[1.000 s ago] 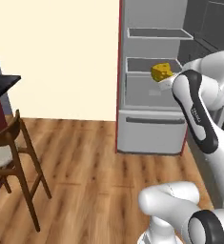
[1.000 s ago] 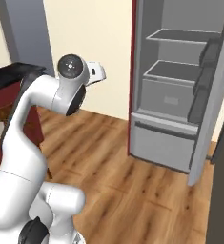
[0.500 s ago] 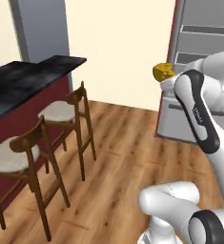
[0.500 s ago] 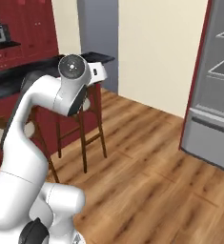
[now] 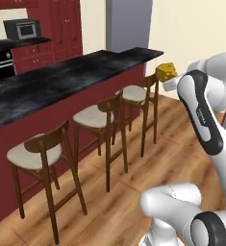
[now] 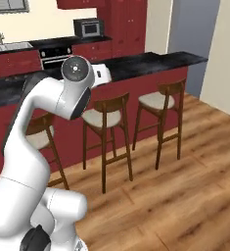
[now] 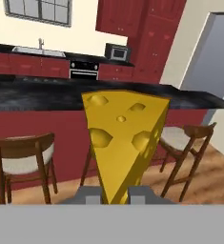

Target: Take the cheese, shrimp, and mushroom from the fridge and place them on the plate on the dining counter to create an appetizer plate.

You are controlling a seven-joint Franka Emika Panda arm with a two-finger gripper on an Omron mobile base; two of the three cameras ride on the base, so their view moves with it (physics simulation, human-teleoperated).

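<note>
The cheese [image 5: 167, 72], a yellow wedge with holes, hangs in the air beyond the dining counter's right end, level with its top. My gripper [image 5: 171, 80] is shut on its lower part. In the hand view the cheese [image 7: 123, 138] stands point-down between the gripper [image 7: 114, 195] tips. The dining counter [image 5: 61, 81] has a glossy black top and a dark red front, and also runs across the right base view [image 6: 150, 61] and behind the cheese in the hand view [image 7: 37, 100]. The plate, shrimp and mushroom are out of view, and only a sliver of the fridge shows at the left base view's right edge.
Wooden stools with cream seats [image 5: 93, 115] [image 6: 104, 117] line the counter's front, with wood floor [image 5: 133, 192] before them. Behind stand red cabinets with an oven [image 6: 57, 56], a microwave [image 5: 20, 29] and a sink [image 7: 39, 47]. A tall grey panel [image 5: 129, 24] rises past the counter's end.
The whole scene has swung as the base turned. The fridge has left the right base view and all but left the left one, and the dining counter and stools have come in. The cheese stays in the gripper.
</note>
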